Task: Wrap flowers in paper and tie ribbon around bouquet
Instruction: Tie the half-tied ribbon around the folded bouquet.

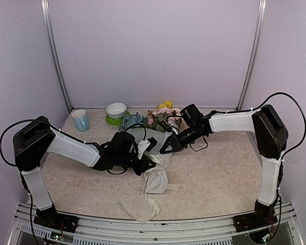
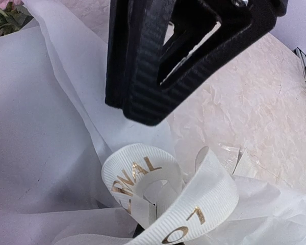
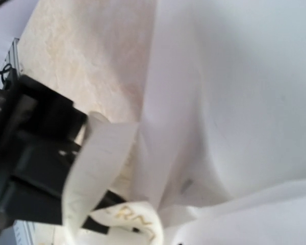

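The wrapping is judged to be done, and the tying to be under way. On the tabletop [image 1: 219, 173] the bouquet [image 1: 160, 178] is laid from the middle of the back edge toward the centre, with its narrow end pointed at the near edge. The paper [image 2: 35, 132] is seen folded around the bunch in soft, loose layers. The flowers [image 1: 160, 120] are left showing at the back end only.

The ribbon [image 2: 135, 176] is gathered at the narrow end of the cone, where an open loop is seen standing up from the paper. A long tail is left trailing toward the near edge. No tightened knot or finished bow can be made out, so pulling the loop snug and securing it is judged to remain.

The left gripper [image 2: 143, 109] is held with its fingers inside the loop and its jaws pressed together. Whether a strand is pinched between them cannot be told. The right gripper [image 1: 166, 148] is placed just beside it, over the paper. The state of its jaws cannot be told, since its fingers are not shown clearly in any view.
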